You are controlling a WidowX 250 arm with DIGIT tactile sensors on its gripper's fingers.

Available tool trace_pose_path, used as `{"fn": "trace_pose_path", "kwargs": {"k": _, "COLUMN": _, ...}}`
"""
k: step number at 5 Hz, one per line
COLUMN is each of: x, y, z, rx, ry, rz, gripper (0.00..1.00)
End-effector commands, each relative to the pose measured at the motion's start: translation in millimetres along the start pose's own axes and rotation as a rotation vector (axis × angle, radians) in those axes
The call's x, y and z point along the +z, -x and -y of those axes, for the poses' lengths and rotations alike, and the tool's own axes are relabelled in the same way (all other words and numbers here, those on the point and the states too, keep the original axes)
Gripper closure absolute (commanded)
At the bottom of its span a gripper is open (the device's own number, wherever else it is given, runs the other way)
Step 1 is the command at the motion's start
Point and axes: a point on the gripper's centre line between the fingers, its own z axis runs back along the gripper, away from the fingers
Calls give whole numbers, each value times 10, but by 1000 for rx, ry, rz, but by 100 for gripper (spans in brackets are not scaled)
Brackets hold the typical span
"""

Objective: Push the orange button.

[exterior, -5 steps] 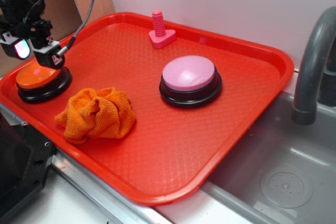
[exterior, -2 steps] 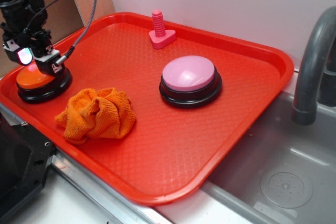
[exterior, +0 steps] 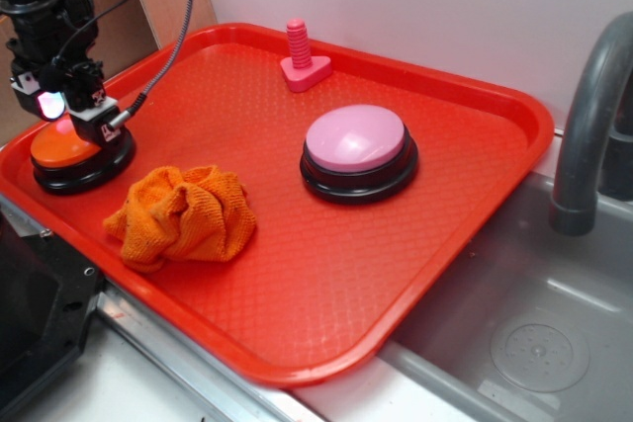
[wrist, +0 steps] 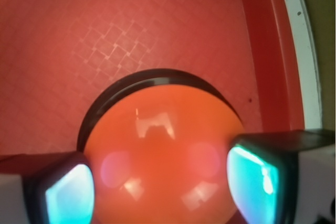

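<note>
The orange button (exterior: 61, 151), a glossy orange dome on a black ring, sits at the left edge of the red tray (exterior: 326, 274). My gripper (exterior: 67, 118) is directly over it, with its fingertips down at the dome's far side. In the wrist view the dome (wrist: 157, 135) fills the gap between the two glowing pads, and the gripper (wrist: 163, 187) stands open. From these views I cannot tell for sure whether the fingertips touch the dome.
A crumpled orange knitted cloth (exterior: 183, 214) lies just right of the button. A pink-domed button (exterior: 354, 140) stands mid-tray and a pink bolt toy (exterior: 300, 54) at the back. The tray rim (wrist: 273, 51) runs close by. A grey faucet (exterior: 588, 116) and sink (exterior: 534, 343) are at right.
The gripper has come down and slightly right onto the orange button's dome, then held nearly still. Nothing else moved.
</note>
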Motion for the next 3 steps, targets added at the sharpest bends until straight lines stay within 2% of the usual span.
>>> {"fn": "trace_pose_path", "kwargs": {"k": 1, "x": 292, "y": 105, "z": -117, "rx": -30, "ry": -9, "rz": 46, "gripper": 0}}
{"fn": "trace_pose_path", "kwargs": {"k": 3, "x": 515, "y": 173, "z": -161, "rx": -4, "ry": 0, "rz": 86, "gripper": 0}}
